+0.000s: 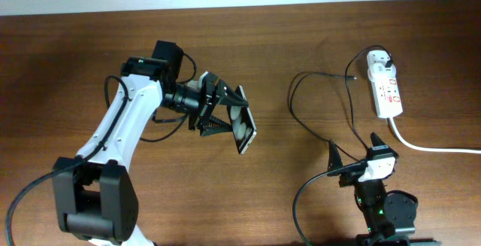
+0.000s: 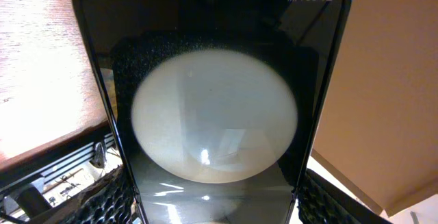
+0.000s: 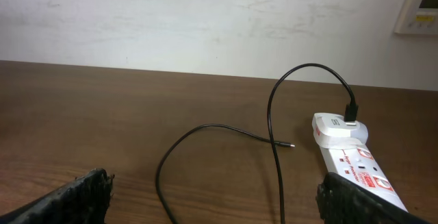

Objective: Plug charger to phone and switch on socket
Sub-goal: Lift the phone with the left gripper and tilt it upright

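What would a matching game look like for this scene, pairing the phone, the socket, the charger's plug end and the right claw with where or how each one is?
Things:
1. phone
2. socket
3. charger's plug tip
4. right claw

States:
A. lying loose on the table, plugged into nothing
B. gripped by the left claw
C. open and empty
D. white with red marks, on the table's right side

Pairs: 1-B, 2-D, 3-A, 4-C

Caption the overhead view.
Left gripper holds the phone; the charger, plugged into the socket, lies unconnected; right gripper open.
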You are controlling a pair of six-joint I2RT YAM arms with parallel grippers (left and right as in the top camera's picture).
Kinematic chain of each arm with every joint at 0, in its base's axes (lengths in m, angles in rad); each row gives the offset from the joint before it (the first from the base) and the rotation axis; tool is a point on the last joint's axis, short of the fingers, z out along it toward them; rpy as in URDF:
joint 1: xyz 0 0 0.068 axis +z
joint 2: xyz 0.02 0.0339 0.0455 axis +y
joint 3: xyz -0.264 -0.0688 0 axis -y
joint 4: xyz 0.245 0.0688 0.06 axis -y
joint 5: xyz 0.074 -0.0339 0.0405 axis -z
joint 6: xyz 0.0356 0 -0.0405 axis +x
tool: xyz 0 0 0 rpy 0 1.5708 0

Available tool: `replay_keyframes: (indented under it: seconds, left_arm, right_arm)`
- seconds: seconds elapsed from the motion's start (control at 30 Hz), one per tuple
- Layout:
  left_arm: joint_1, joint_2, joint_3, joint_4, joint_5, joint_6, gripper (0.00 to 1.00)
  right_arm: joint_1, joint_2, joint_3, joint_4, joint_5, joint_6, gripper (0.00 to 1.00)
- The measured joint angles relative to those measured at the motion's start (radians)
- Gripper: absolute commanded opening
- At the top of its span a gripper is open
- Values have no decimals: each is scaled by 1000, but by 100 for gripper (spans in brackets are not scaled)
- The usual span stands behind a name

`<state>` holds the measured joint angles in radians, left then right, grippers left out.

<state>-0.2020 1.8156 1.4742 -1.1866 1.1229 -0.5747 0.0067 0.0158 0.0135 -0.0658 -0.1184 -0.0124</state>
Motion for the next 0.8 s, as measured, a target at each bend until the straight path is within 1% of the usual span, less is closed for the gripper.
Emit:
replay_keyframes:
  seconds: [0.8]
  left_arm:
    - [0, 0, 0, -1, -1, 0, 70]
  right_arm:
    - [0, 0, 0, 0, 0, 0, 99]
